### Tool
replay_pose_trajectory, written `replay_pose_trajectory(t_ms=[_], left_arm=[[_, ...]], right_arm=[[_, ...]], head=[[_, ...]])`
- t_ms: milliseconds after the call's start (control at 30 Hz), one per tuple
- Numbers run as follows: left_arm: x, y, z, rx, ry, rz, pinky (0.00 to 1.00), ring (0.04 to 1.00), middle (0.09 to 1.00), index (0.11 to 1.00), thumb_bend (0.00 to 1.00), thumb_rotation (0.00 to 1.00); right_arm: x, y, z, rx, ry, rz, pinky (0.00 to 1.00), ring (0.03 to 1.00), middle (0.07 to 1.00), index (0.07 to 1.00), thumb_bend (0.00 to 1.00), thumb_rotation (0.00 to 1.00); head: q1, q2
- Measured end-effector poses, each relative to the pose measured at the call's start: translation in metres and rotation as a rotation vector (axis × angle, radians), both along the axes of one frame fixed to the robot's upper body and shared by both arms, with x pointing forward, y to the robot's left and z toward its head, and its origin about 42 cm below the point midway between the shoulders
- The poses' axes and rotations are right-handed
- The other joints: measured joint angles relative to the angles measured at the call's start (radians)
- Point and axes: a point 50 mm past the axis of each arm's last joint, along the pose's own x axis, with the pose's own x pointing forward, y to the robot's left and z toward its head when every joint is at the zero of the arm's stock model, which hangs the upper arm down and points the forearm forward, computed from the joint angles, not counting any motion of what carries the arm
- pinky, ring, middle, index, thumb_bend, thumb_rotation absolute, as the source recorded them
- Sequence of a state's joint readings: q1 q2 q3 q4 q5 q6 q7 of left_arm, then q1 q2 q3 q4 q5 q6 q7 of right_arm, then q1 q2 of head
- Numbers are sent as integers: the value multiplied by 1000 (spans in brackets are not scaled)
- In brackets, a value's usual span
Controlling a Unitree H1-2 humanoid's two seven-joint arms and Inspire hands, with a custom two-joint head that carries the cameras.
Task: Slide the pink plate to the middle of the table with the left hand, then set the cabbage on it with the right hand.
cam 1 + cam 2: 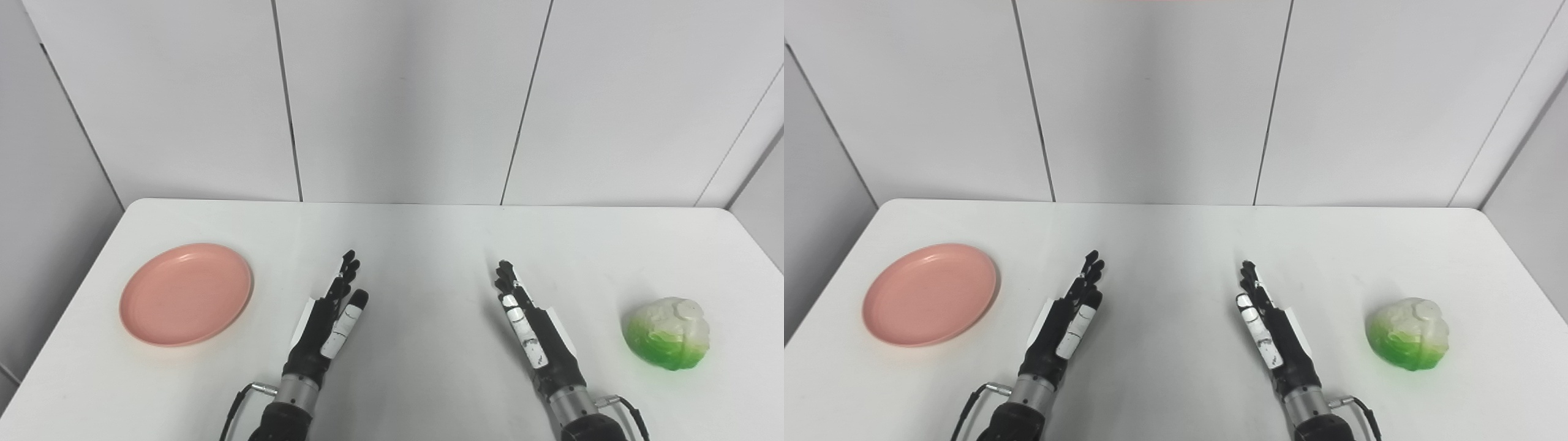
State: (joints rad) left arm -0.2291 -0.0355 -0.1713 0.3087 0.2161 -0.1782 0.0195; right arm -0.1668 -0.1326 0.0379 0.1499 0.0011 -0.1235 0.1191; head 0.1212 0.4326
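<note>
Left hand [331, 318] and right hand [531, 324], nearest the viewer, extended over the white table [429, 245] with fingers [349, 264] straight and together, holding nothing. Plate [187, 294] at the far left, empty and well apart from the left hand; cabbage [667, 332] at the far right, well apart from the right hand. Neither step begun. Likely risks: a push on the shallow rim may ride over it or tip the plate rather than slide it; the round cabbage may roll off a poorly centred grasp.
</note>
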Motion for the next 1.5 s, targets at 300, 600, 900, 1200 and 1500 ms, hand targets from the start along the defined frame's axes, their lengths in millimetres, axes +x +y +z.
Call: replay_pose_trajectory(t_ms=[300, 600, 900, 1200, 1500], left_arm=[[0, 0, -1, 1, 4, 1, 982, 981, 976, 973, 853, 1000], [0, 0, -1, 3, 3, -2, 980, 983, 979, 977, 863, 1000], [1, 0, -1, 0, 5, 0, 981, 977, 973, 976, 871, 1000], [2, -6, -1, 9, 8, -11, 984, 992, 991, 990, 869, 1000], [10, -34, 2, 309, -154, 14, 745, 870, 912, 917, 602, 1000]], right_arm=[[0, 0, 0, -3, 0, 0, 972, 986, 1000, 1000, 491, 1000], [0, 0, 0, -2, 0, 1, 978, 991, 1000, 1000, 491, 1000], [0, 0, 0, -1, 0, 0, 977, 992, 1000, 1000, 484, 1000], [0, -4, 0, 15, 3, 5, 1000, 1000, 1000, 1000, 495, 1000], [2, -15, 1, 51, 15, 23, 1000, 1000, 1000, 1000, 468, 1000]], head=[[0, -2], [2, 0], [14, -5], [129, -17], [258, -37]])
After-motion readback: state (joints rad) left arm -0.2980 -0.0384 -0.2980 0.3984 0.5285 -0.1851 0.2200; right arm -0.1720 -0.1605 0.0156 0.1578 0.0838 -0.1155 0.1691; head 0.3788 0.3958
